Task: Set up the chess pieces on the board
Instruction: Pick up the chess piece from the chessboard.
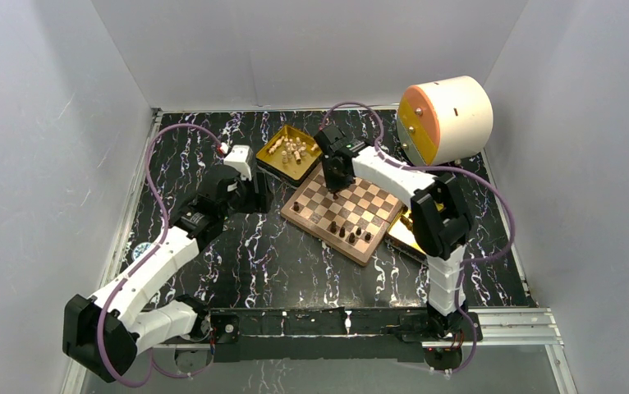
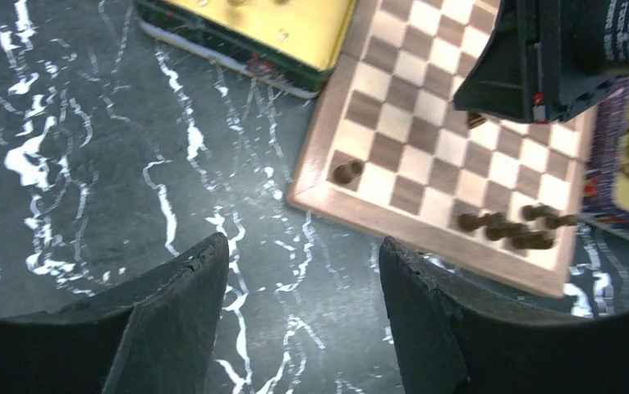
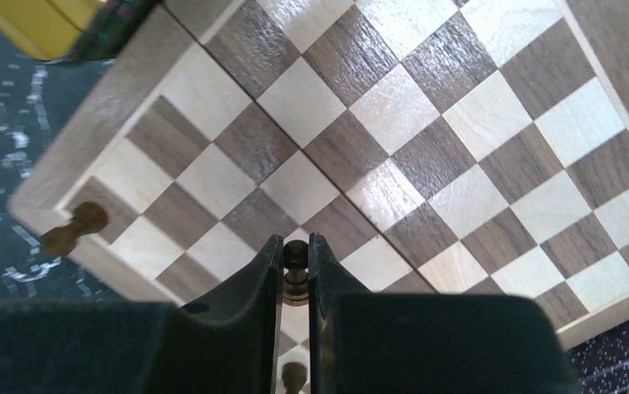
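Gripping dark piece (image 3: pixel 296 275), visible in all three views

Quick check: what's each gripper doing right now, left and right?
Left gripper: open, holding nothing.
Right gripper: closed on a dark chess piece above the board.

White arm links (image 1: pixel 151 267), black joints (image 1: pixel 438 217), looping purple cables (image 1: pixel 352 104), left gripper (image 2: pixel 303 245) black, finger edges seemingly chipped

No text, label or number can be read.
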